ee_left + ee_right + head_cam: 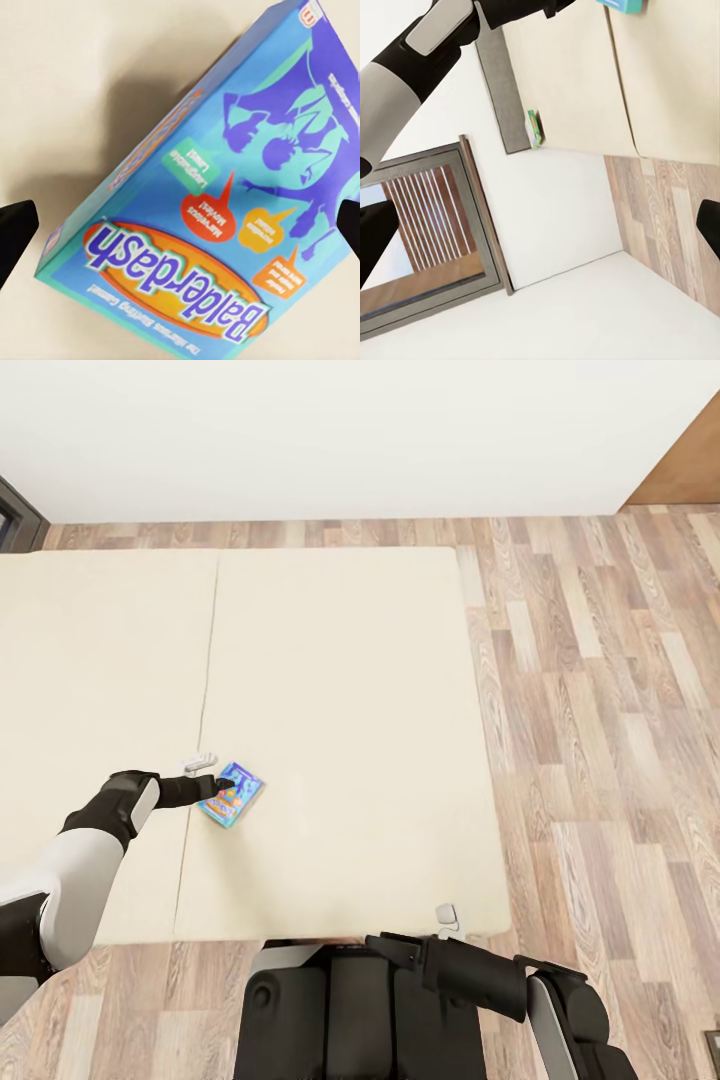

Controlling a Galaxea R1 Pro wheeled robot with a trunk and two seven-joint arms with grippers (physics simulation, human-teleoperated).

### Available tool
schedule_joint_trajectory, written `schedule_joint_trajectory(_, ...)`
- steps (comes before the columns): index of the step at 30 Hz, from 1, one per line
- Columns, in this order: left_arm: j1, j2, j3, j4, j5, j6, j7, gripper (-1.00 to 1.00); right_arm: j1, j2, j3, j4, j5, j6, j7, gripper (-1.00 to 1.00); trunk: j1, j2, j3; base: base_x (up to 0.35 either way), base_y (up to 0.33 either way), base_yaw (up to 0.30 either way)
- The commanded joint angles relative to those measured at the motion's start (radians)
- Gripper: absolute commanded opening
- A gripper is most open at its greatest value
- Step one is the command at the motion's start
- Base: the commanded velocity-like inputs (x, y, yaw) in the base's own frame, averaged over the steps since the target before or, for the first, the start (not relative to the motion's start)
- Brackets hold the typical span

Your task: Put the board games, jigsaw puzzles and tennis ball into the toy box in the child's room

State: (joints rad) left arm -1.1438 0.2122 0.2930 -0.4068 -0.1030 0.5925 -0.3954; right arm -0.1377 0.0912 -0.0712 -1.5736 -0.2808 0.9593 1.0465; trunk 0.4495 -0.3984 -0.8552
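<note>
- Grip on blue board game [231, 794] hard to judge; left gripper [222, 785] fingertips straddle it, spread wide, on bed [340, 690].
- Right gripper [540, 225] fingers parted, empty.

Left end effector [213, 785] at board game [233, 795]

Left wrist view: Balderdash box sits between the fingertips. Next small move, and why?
Probably close the left gripper on the blue board game. The dark fingertips stand open at either side of the box, which lies flat on the bed, so squeeze before lifting.
</note>
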Motion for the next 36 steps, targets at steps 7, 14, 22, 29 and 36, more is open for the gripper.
schedule_joint_trajectory(7,-0.001,-0.001,0.008,-0.002,-0.011,0.004,-0.008,1.00,0.000,0.001,-0.002,0.000,0.002,0.003,0.004,1.00,0.001,-0.002,-0.003,0.000,0.000,0.000)
schedule_joint_trajectory(14,-0.002,-0.001,0.008,-0.016,-0.011,0.004,-0.008,1.00,0.000,0.001,-0.002,0.000,0.002,0.004,0.004,1.00,0.001,-0.002,-0.004,0.000,0.000,0.000)
schedule_joint_trajectory(22,-0.002,0.002,0.006,-0.021,-0.011,0.004,-0.008,1.00,0.000,0.001,-0.002,0.000,0.002,0.004,0.004,1.00,0.001,-0.002,-0.009,0.000,0.000,0.000)
schedule_joint_trajectory(29,-0.002,0.002,0.003,-0.023,-0.011,0.004,-0.008,1.00,0.000,0.001,-0.002,0.000,0.001,0.004,0.004,1.00,0.001,-0.002,-0.016,0.000,0.000,0.000)
schedule_joint_trajectory(36,-0.002,0.003,0.003,-0.023,-0.011,0.004,-0.009,1.00,0.000,0.001,-0.002,0.000,0.001,0.003,0.005,1.00,0.001,-0.002,-0.018,0.000,0.000,0.000)
